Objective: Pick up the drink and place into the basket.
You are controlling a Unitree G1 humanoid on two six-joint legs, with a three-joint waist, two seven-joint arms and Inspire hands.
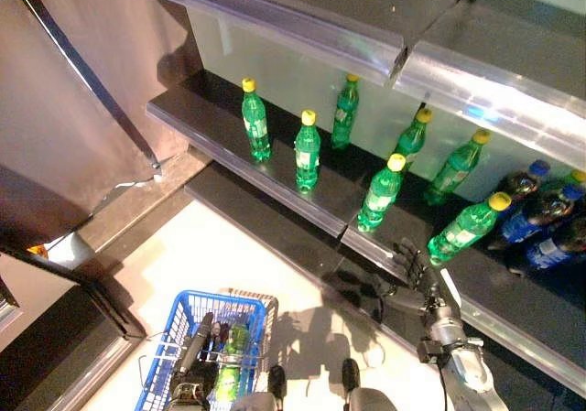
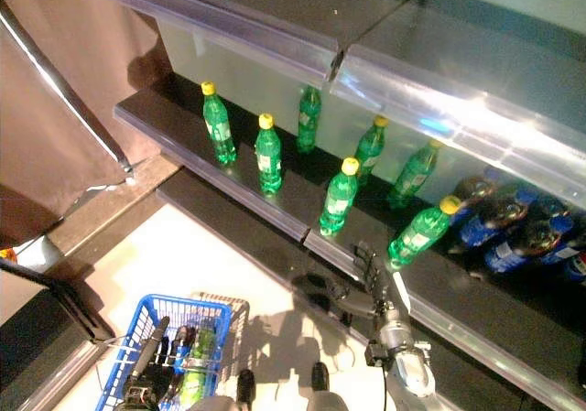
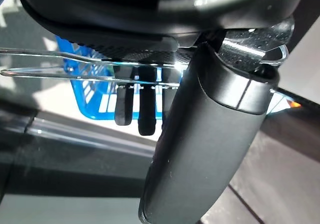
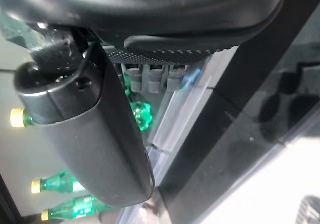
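Several green drink bottles with yellow caps stand on the dark shelf; the nearest one [image 1: 467, 226] leans at the shelf's front edge. My right hand [image 1: 412, 275] is open just below and in front of it, fingers straight and pointing at the shelf lip without touching the bottle. Its wrist view shows the straight fingers [image 4: 150, 78] with a green bottle [image 4: 141, 112] beyond them. My left hand [image 1: 195, 351] is low at the left, curled round the wire handle [image 3: 50, 72] of the blue basket [image 1: 224, 301]. One green bottle [image 1: 234, 351] lies inside the basket.
More green bottles [image 1: 308, 150] line the shelf to the left. Dark bottles with blue caps [image 1: 540, 214] lie at the right end. A second shelf [image 1: 366, 45] overhangs above. A brown panel [image 1: 73, 109] stands at the left.
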